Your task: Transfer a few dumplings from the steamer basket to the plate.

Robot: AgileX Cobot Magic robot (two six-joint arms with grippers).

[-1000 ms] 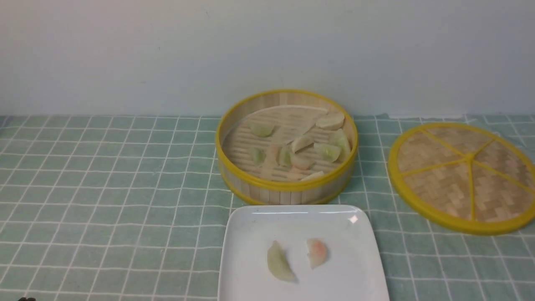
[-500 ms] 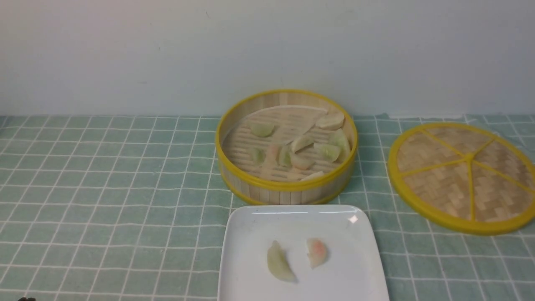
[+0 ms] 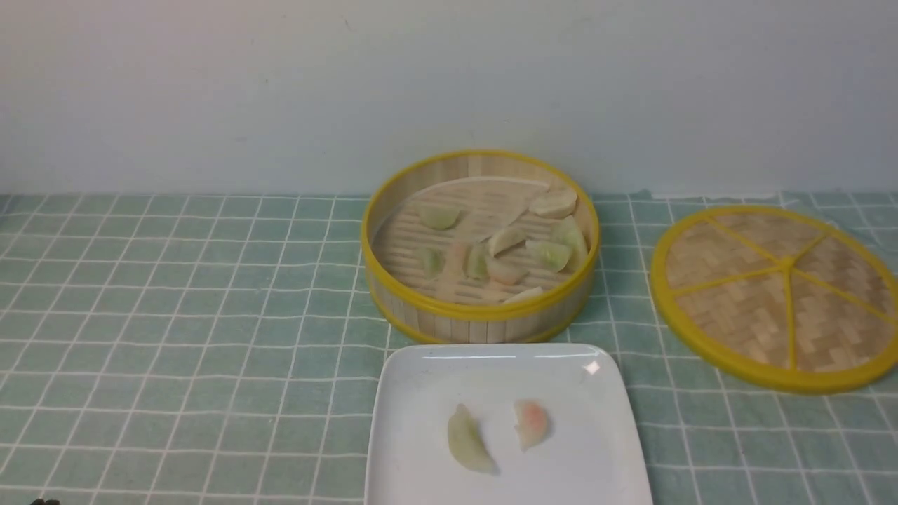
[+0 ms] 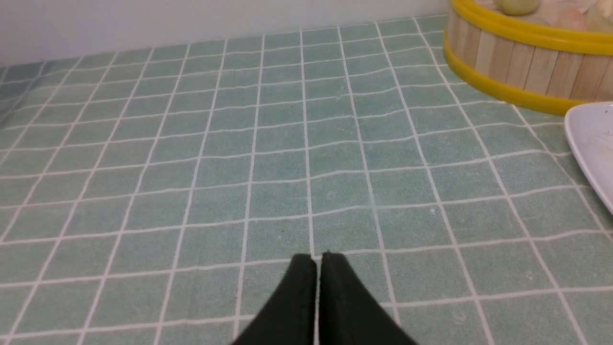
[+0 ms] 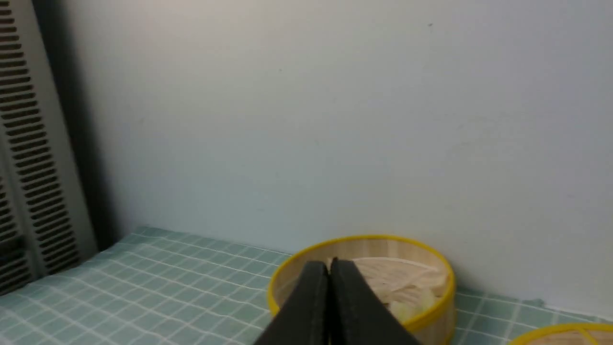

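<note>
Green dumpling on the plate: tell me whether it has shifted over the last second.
No. The green dumpling lies in the same spot on the plate, left of the pink dumpling, same gap between them.

Nothing has changed between the earlier pictures and now: in the front view no dumpling, basket or plate has shifted, and neither gripper has entered that view or moved anything.
</note>
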